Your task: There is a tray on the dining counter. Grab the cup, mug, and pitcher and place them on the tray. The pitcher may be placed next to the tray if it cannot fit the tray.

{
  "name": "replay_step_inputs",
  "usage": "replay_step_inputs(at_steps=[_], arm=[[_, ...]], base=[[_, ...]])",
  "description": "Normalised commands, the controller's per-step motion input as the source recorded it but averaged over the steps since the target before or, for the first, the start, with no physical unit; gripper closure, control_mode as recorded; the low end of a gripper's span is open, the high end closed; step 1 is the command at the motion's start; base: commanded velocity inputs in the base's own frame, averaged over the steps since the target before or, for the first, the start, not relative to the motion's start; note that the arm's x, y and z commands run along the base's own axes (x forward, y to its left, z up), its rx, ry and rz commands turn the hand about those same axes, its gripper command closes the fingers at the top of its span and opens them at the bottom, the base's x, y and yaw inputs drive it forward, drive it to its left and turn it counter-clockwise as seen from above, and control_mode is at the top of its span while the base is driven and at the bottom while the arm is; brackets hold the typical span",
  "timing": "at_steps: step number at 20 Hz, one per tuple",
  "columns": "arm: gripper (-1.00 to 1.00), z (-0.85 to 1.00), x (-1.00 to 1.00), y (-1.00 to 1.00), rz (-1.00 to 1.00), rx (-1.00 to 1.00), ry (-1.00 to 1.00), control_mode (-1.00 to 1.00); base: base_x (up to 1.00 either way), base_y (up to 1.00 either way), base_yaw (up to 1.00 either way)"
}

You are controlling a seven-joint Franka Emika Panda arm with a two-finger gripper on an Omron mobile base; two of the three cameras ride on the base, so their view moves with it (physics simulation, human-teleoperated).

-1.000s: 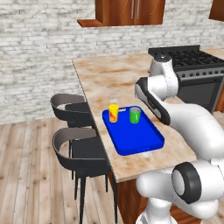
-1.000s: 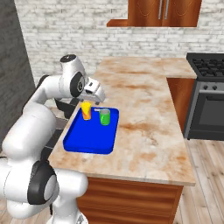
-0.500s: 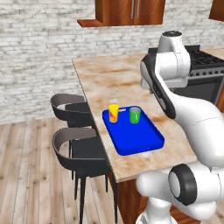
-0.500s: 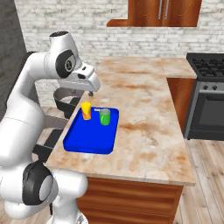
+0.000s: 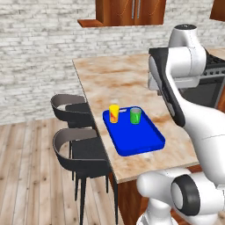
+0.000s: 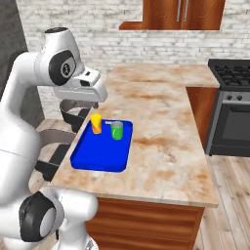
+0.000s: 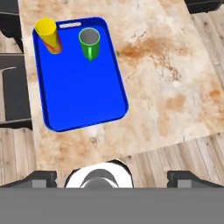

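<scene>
The blue tray (image 5: 135,135) (image 6: 100,154) (image 7: 81,87) lies on the dining counter (image 5: 114,79) (image 6: 161,107) (image 7: 170,70) near its stool-side edge. The yellow cup (image 5: 114,113) (image 6: 96,123) (image 7: 48,35) and the green mug (image 5: 135,115) (image 6: 116,130) (image 7: 89,42) stand upright side by side at the tray's far end. My gripper (image 7: 113,178) hangs high above the tray and looks straight down on it. Its fingertips (image 7: 43,178) stand wide apart, open, with nothing between them. My hand (image 6: 83,88) is well above the cup. The pitcher is out of view.
Two dark bar stools (image 5: 70,105) (image 5: 81,147) stand along the counter's outer edge. A black stove (image 6: 232,107) sits beyond the counter's other end. Wood cabinets (image 6: 183,12) hang on the brick wall. Bare counter stretches beside the tray (image 7: 175,100).
My arm has lifted and swung up from lower down to high over the tray. Cup and mug have stayed in place. The gripper has stayed open.
</scene>
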Motion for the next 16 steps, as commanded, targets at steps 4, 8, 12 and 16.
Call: replay_step_inputs(at_steps=[4,8,12,16], arm=[[-1.00,0.00,-0.37,0.00,0.16,0.00,0.00,-1.00],[-1.00,0.00,-0.40,0.00,0.17,0.00,-0.01,-1.00],[-1.00,0.00,-0.32,0.01,0.15,0.01,-0.02,-1.00],[-1.00,0.00,-0.08,0.12,0.03,0.00,0.00,-1.00]], base=[[0.00,0.00,0.00],[0.00,0.00,0.00],[0.00,0.00,0.00],[0.00,0.00,0.00]])
